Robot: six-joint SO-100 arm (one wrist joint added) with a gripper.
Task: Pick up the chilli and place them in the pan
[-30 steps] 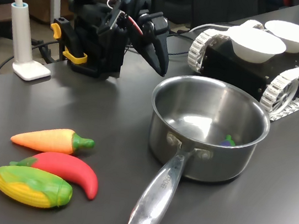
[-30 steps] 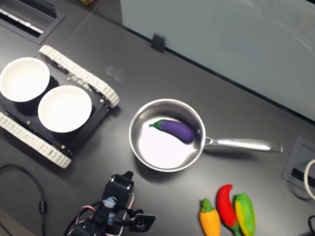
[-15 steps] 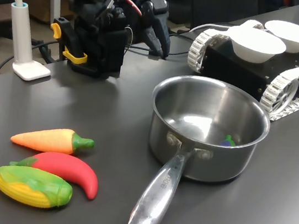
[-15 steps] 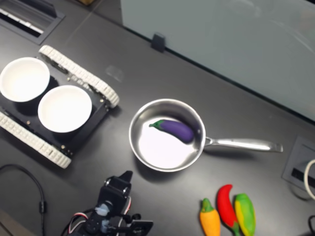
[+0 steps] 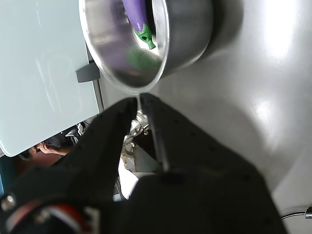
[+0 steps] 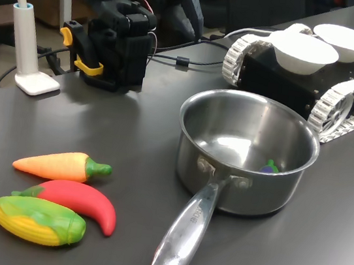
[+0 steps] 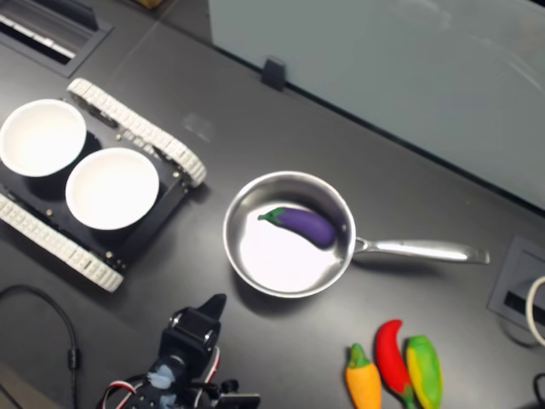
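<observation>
Chilli [image 6: 78, 202]: glossy red curved toy pepper with a green stem end, lying flat on the dark tabletop [image 6: 317, 258]. It sits between an orange carrot [image 6: 60, 165] and a yellow-green corn cob [image 6: 36, 221]; it looks to touch the cob, with the carrot just beside it. In the second exterior view the chilli [image 7: 391, 356] lies well apart from the gripper [image 7: 211, 307], past the near rim of the pan.

Handling, judged: light, probably hollow or foam, the skin smooth and likely slippery. The thick mid-body offers the best hold, jaws set across the curve. The neighbours on either side leave little room for the fingers, so a steep approach from above seems wise.

Pan [image 6: 246, 155]: stainless-steel saucepan, deep round body, long riveted handle [image 6: 182, 239] pointing towards the vegetables. A purple toy aubergine [image 7: 302, 225] with a green cap already lies inside; the chilli is not in it yet.

Gripper: raised near the arm's black base [image 6: 116, 51], clear of the table, holding nothing. In the wrist view the jaws stand nearly together, only a thin slit between the black fingers [image 5: 109, 141], with the pan's rim just beyond their tips.

Other items: two white bowls [image 6: 304, 51] on a tracked black vehicle [image 6: 341, 90] beyond the pan; a white lamp stand [image 6: 28, 39] beside the arm's base.
</observation>
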